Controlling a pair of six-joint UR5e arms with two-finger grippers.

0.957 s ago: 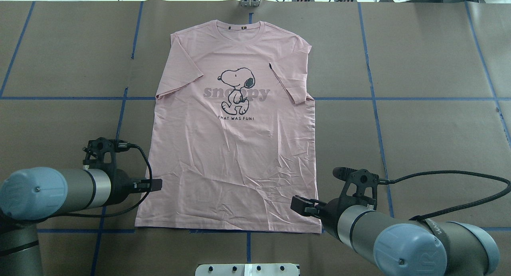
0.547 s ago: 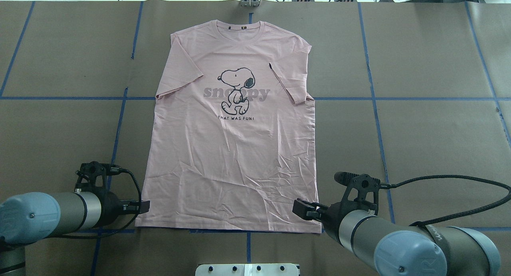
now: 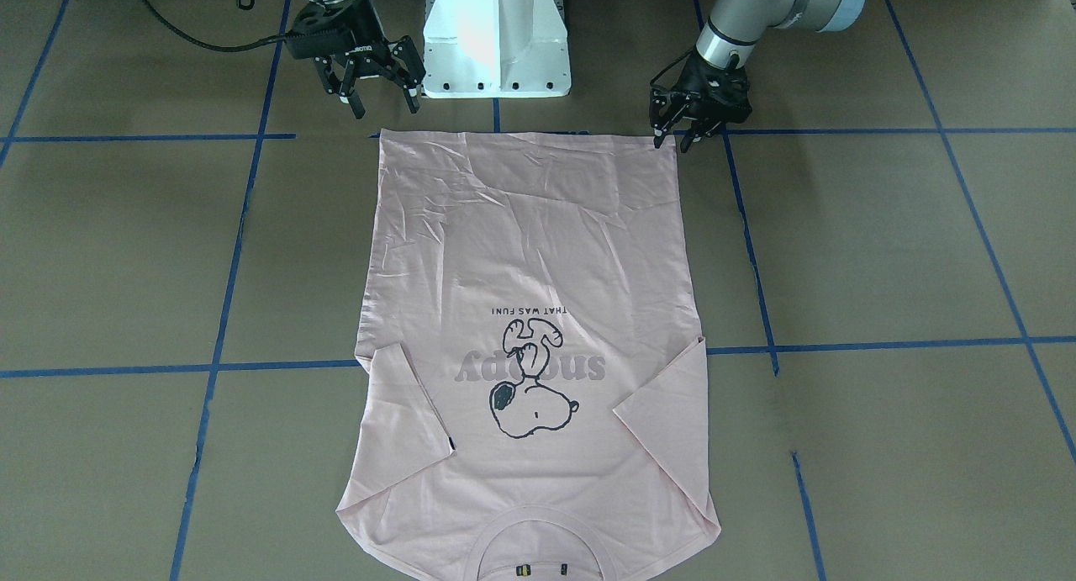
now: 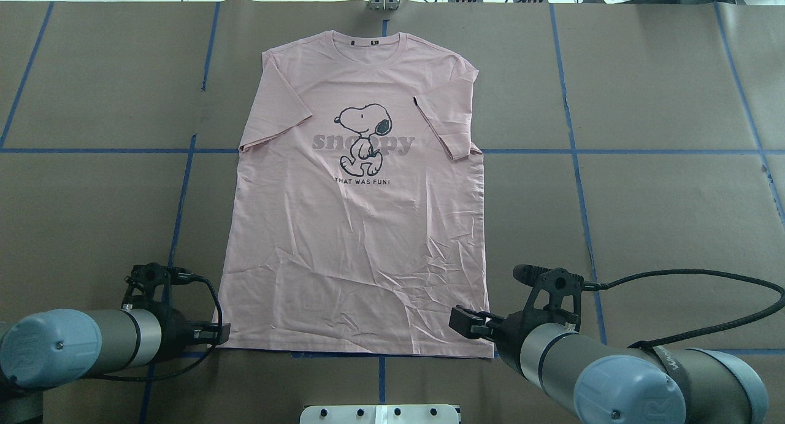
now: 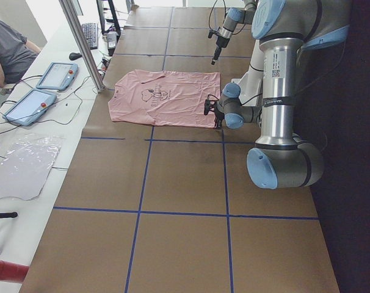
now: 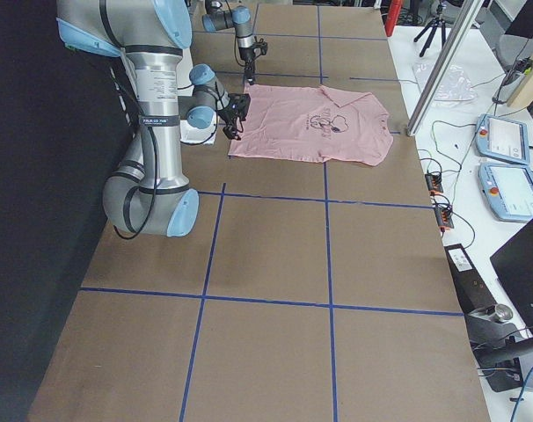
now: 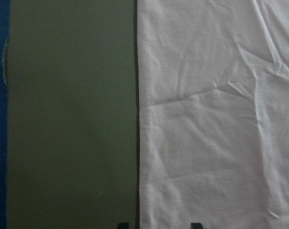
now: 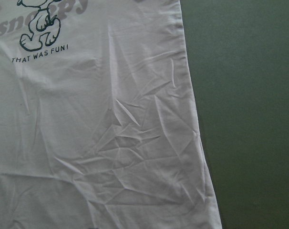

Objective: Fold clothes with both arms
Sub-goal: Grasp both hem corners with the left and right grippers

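My left arm's black two-finger gripper (image 4: 218, 334) has slid back toward me over the last second. It was up beside the shirt's side edge. Now it sits low at the near left corner of the hem. Its two fingers are apart. In the left wrist view, one tip is on each side of the shirt's edge.

The pale pink short-sleeved T-shirt with the cartoon dog print (image 4: 362, 227) lies flat and face up on the brown paper table with blue tape lines (image 4: 662, 215). Its collar is far from me and its hem is near me. It has not moved.

My right arm's black two-finger gripper (image 4: 461, 323) has hardly moved. It hangs by the near right corner of the hem, and its fingers are apart too.

I think both grippers are now lined up to pinch the two hem corners. The sleeves are already folded in, but the next fold has not begun.
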